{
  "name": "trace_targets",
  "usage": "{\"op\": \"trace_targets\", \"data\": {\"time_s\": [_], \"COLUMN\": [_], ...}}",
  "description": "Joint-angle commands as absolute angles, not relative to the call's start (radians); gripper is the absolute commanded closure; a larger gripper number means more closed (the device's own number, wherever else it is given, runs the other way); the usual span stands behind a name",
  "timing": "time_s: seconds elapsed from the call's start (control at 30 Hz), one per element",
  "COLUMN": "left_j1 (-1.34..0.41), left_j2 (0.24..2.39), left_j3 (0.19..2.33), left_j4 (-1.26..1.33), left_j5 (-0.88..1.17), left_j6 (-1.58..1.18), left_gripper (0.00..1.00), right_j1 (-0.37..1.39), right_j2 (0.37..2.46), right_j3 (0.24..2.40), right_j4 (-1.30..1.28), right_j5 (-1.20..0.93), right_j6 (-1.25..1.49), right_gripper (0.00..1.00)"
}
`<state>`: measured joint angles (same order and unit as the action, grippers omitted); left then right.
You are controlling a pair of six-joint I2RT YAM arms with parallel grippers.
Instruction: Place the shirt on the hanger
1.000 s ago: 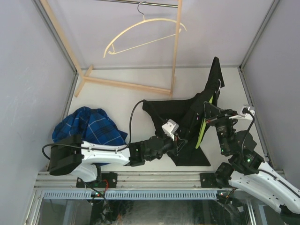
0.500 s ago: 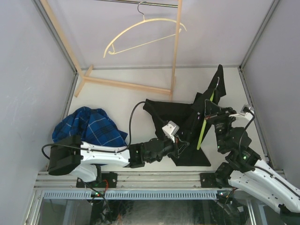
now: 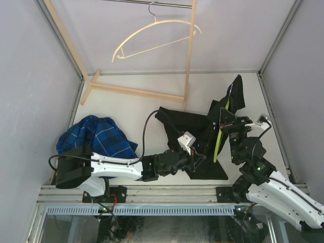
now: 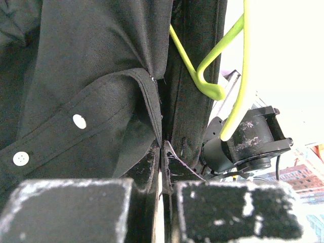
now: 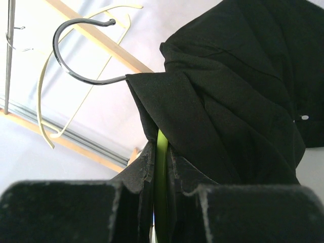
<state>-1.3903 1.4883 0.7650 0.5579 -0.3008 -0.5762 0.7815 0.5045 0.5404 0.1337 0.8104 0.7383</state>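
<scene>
The black shirt [image 3: 190, 121] lies partly on the table, and its right part is lifted and draped over the lime-green hanger [image 3: 218, 142]. My left gripper [image 3: 201, 156] is shut on the shirt's front edge [image 4: 91, 76] beside the pale buttons; its jaws meet on a thin fold [image 4: 162, 148]. My right gripper [image 3: 223, 125] is shut on the hanger's green bar [image 5: 161, 167], fingertips [image 5: 161, 146] just below the cloth. The metal hook [image 5: 76, 66] sticks out of the shirt [image 5: 238, 91] at the top. In the left wrist view the hanger's green arm [image 4: 242, 76] runs down to a free end.
A blue plaid shirt [image 3: 96, 139] is bunched at the left, above the left arm's base. A cream hanger [image 3: 152, 35] hangs on the rail of the wooden rack [image 3: 136, 92] at the back. Grey walls close in both sides.
The right gripper has turned the hanger and the raised shirt a little. The left gripper has moved slightly to the right, still holding the cloth.
</scene>
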Motion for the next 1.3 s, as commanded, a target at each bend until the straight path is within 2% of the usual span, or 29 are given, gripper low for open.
{"op": "trace_targets", "data": {"time_s": [0.0, 0.2, 0.37, 0.63, 0.87, 0.97, 1.17, 1.27], "left_j1": [-1.424, -1.424, -1.424, -1.422, -1.38, -1.305, -1.215, -1.212], "left_j2": [1.478, 1.529, 1.511, 1.383, 1.155, 1.03, 0.906, 0.905], "left_j3": [0.77, 0.814, 0.838, 0.767, 0.738, 0.757, 0.983, 1.123], "left_j4": [0.455, 0.453, 0.433, 0.396, 0.207, 0.129, -0.082, -0.131], "left_j5": [-0.231, -0.214, -0.17, -0.134, -0.252, -0.26, -0.368, -0.433], "left_j6": [-0.582, -0.591, -0.587, -0.577, -0.629, -0.667, -0.613, -0.573], "left_gripper": [0.97, 0.98, 0.9, 0.63, 0.28, 0.2, 0.02, 0.0], "right_j1": [0.754, 0.753, 0.753, 0.751, 0.749, 0.749, 0.749, 0.749], "right_j2": [0.489, 0.519, 0.537, 0.476, 0.404, 0.366, 0.289, 0.242], "right_j3": [0.566, 0.567, 0.567, 0.539, 0.526, 0.526, 0.521, 0.492], "right_j4": [0.326, 0.321, 0.344, 0.367, 0.369, 0.32, 0.18, 0.175], "right_j5": [0.858, 0.907, 0.88, 0.804, 0.59, 0.462, 0.195, 0.103], "right_j6": [0.822, 0.934, 0.881, 0.745, 0.564, 0.48, 0.367, 0.34], "right_gripper": [1.0, 1.0, 1.0, 1.0, 1.0, 1.0, 1.0, 1.0]}}
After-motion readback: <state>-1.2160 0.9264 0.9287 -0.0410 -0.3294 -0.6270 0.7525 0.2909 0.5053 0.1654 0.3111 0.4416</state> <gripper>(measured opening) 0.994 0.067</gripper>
